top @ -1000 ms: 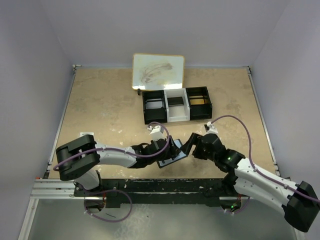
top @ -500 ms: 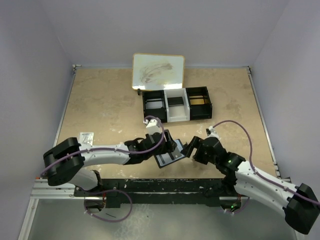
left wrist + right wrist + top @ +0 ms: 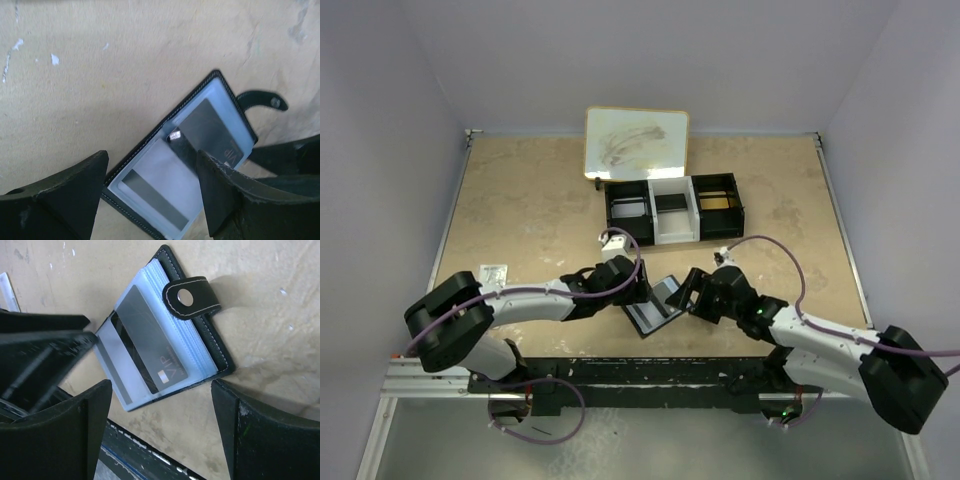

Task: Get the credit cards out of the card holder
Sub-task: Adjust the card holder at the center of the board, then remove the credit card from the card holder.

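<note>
The beige speckled tabletop [image 3: 520, 200] carries everything. Farthest beyond both arms' fingers, a white rectangular board with grey smudges [image 3: 636, 143] leans at the back edge. Nearer, but well ahead of the fingers, stands a black-and-white three-compartment tray [image 3: 675, 240]. Its left black compartment holds something greyish, its white middle one a dark flat thing, and its right black one a yellowish-brown thing. What these are cannot be told from here.

The small black leather-like card holder [image 3: 165, 350] lies open and flat on the tabletop, in the top view directly between the two pairs of fingers. The left arm's fingers [image 3: 65, 200] are spread wide and hold nothing. The card holder's lower half shows in the gap between them. The right arm's fingers [image 3: 265, 440] are also spread wide and empty, with the card holder framed just beyond their tips.

Inside, the card holder has pale blue, shiny plastic pockets. One pocket holds a dark grey card [image 3: 150, 340] printed "VIP". The pocket beside it, on the side nearer the left arm's fingers, holds a pale card with a dark stripe [image 3: 112, 365]. Both cards sit fully in their pockets. The black snap tab [image 3: 192, 300] sticks up from the holder's edge beyond the right arm's fingers.

Well off to the left of the left arm's fingers lies a small whitish packet [image 3: 493, 273].
</note>
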You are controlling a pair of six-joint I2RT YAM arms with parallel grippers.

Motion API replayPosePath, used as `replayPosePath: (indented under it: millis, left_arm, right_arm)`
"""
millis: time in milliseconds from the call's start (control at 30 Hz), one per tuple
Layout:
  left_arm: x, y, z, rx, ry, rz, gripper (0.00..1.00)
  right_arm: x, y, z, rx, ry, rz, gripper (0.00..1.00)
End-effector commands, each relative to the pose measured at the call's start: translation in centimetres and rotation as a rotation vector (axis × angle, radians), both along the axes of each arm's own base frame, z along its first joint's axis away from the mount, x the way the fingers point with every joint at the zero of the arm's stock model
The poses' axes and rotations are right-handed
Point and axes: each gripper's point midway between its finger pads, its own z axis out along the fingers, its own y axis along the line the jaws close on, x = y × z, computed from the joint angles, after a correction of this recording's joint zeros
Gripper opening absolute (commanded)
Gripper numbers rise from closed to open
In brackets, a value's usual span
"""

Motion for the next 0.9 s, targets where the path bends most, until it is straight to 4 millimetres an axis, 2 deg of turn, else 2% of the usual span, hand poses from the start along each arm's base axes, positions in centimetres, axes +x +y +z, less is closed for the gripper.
replayPosePath:
  millis: [0, 133, 333, 433, 500, 633, 767, 867]
  left_arm:
    - [-1.3, -0.8, -1.0, 0.022, 0.012, -0.144, 0.69]
    - [-1.9, -0.8, -1.6, 0.050, 0.035, -0.189, 0.67]
    - [-4.9, -0.6, -1.6, -0.157, 0.068, -0.195, 0.66]
    - [-6.5, -1.1, -1.4, -0.244, 0.077, -0.199, 0.66]
    - [-7.8, -1.8, -1.4, -0.270, 0.072, -0.208, 0.65]
    - [-8.9, -3.3, -1.3, -0.301, 0.058, -0.197, 0.64]
    - [-9.2, -3.6, -1.3, -0.345, 0.048, -0.150, 0.63]
    - [-9.6, -4.0, -0.8, -0.376, 0.045, -0.162, 0.63]
  right_arm:
    - [1.2, 0.2, -0.5, -0.069, -0.010, 0.014, 0.84]
    - [2.3, 0.9, -0.6, -0.098, -0.023, 0.031, 0.84]
    - [3.3, 3.6, -0.5, -0.114, -0.055, 0.187, 0.83]
    - [3.7, 5.3, -0.2, -0.118, -0.096, 0.312, 0.82]
    - [4.7, 6.2, 0.1, -0.130, -0.137, 0.343, 0.81]
    - [4.6, 8.4, 0.3, -0.076, -0.161, 0.460, 0.78]
    - [4.9, 8.7, 0.2, -0.084, -0.183, 0.484, 0.77]
    - [5.9, 7.8, 0.4, -0.154, -0.196, 0.445, 0.77]
